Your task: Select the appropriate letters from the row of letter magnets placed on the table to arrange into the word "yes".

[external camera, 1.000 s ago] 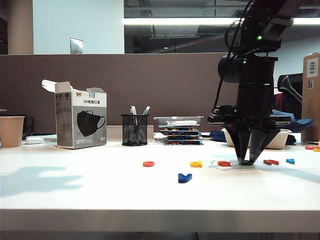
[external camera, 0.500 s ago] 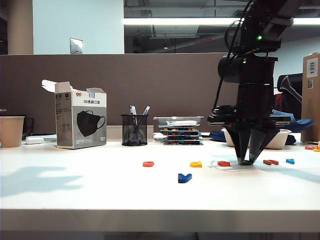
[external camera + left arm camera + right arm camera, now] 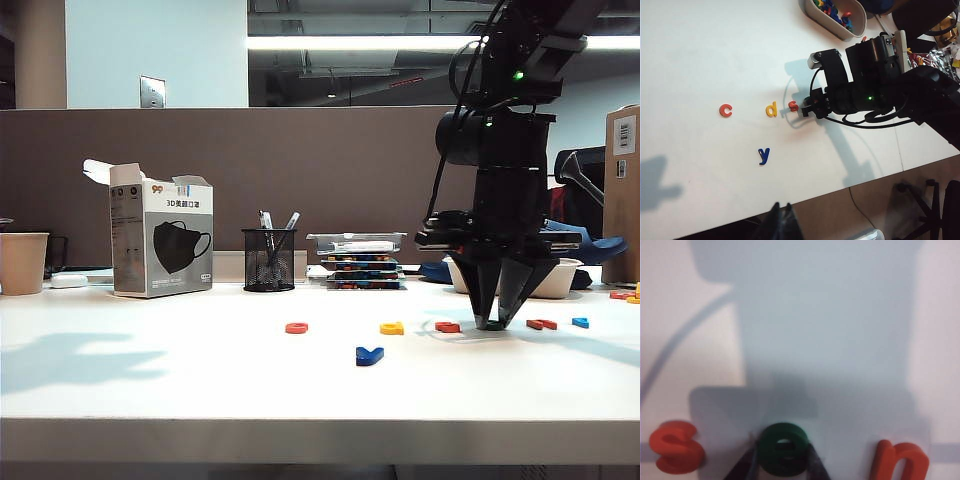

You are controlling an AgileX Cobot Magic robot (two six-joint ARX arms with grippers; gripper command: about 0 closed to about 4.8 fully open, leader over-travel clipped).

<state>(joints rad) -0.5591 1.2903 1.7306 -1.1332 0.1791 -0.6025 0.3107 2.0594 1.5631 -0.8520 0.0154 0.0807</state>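
Note:
My right gripper point(image 3: 491, 324) points straight down at the table point(image 3: 200, 385), its fingers point(image 3: 743, 466) pressed on both sides of the green "e" point(image 3: 784, 449), which lies flat in the row. The red "s" point(image 3: 676, 446) lies on one side of it and an orange-red "n" point(image 3: 900, 460) on the other. The dark blue "y" point(image 3: 369, 355) lies alone nearer the front edge, also seen as the "y" point(image 3: 764, 155) from the left wrist. My left gripper point(image 3: 781, 214) hangs shut and empty off the table's front edge, out of the exterior view.
An orange-red "c" point(image 3: 297, 327), a yellow "d" point(image 3: 392, 328) and a light-blue letter point(image 3: 581, 322) stay in the row. At the back stand a mask box point(image 3: 160, 243), a pen cup point(image 3: 269, 259), stacked cases point(image 3: 362, 262) and a bowl of letters point(image 3: 832, 17).

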